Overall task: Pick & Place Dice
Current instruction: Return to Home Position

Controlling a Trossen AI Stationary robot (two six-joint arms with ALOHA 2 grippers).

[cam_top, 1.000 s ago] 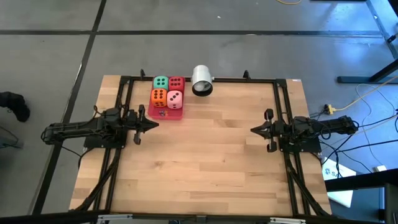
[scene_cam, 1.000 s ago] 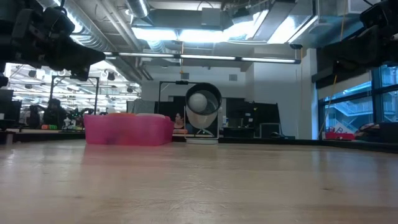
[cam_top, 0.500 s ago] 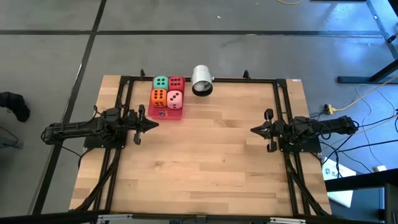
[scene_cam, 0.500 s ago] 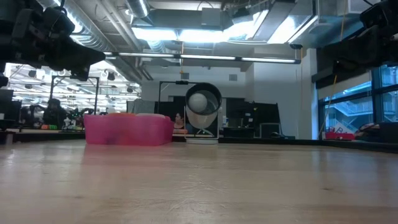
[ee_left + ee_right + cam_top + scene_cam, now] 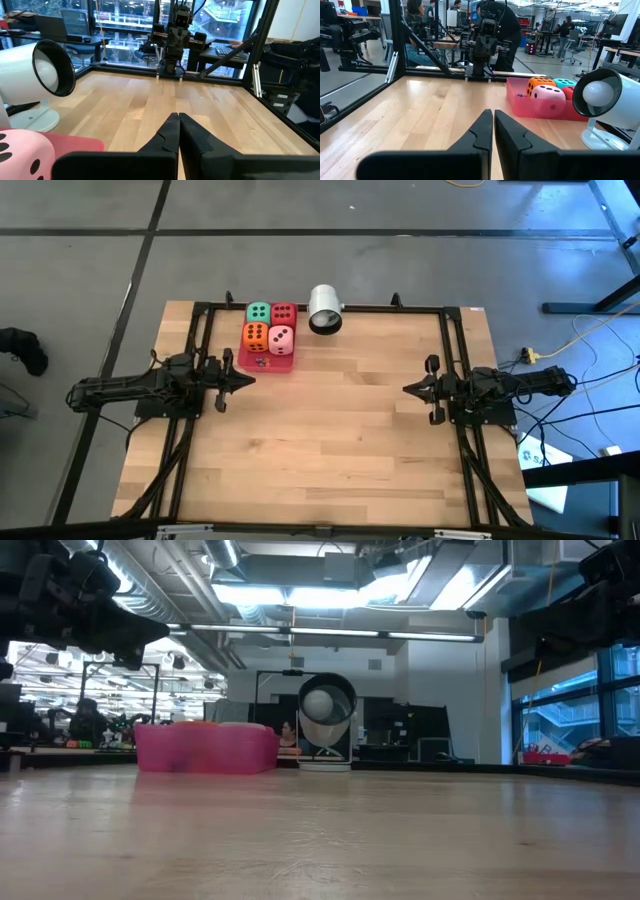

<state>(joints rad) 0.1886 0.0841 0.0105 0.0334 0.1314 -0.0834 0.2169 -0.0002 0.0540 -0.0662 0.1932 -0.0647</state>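
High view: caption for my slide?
Four dice in the red bin by a white cylinder; left gripper and right gripper shut at opposite sides.

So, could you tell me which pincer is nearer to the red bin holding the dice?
Left. The left pincer sits just beside the red bin; the right pincer waits far off across the table.

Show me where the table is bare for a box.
Bare: the middle between left gripper and right gripper, and the whole near half. Crowded: the far edge, where the red bin of dice and white cylinder stand.
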